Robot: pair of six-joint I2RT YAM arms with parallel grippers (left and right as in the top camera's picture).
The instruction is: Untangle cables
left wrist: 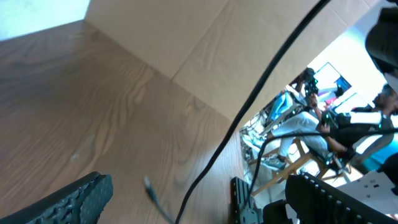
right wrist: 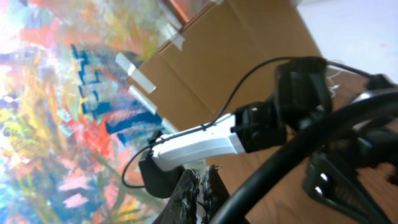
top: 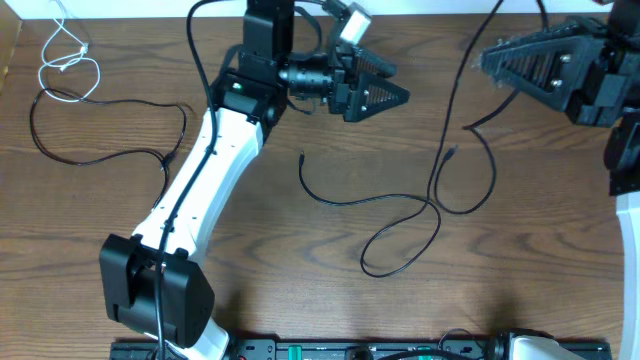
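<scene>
A white cable (top: pixel 66 58) lies coiled at the table's far left corner, with a black cable (top: pixel 110 153) looping below it. Two more black cables (top: pixel 400 198) cross and loop mid-table, one plug end (top: pixel 453 152) lying loose. My left gripper (top: pixel 393 83) hovers open above the back centre, pointing right. In the left wrist view a black cable (left wrist: pixel 249 106) and a small plug (left wrist: pixel 149 185) lie below the open left gripper (left wrist: pixel 199 186). My right gripper (top: pixel 483 58) is shut at the back right, beside a long black cable (top: pixel 462 80). The right gripper (right wrist: pixel 200 173) shows no clear grip on anything.
A cardboard wall (left wrist: pixel 186 43) stands along each side of the table. The left arm's white link (top: pixel 205 175) slants across the left half. A black rail (top: pixel 300 350) runs along the front edge. A thick black wire (right wrist: pixel 298 155) crosses close to the right wrist camera.
</scene>
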